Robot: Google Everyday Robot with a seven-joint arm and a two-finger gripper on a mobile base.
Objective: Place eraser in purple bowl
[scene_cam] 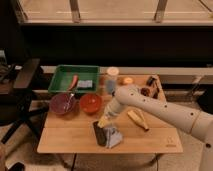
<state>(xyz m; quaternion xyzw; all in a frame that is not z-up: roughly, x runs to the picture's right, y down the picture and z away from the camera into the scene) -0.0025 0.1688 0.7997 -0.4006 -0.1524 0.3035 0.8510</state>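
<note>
Camera view: we are seeing the gripper hanging low over the front middle of the tabletop, its fingers clamping shut on the upper end of the eraser. The eraser is leaning against the grey-blue cloth. The purple bowl is sitting apart at the left, just beside the orange-red bowl.
</note>
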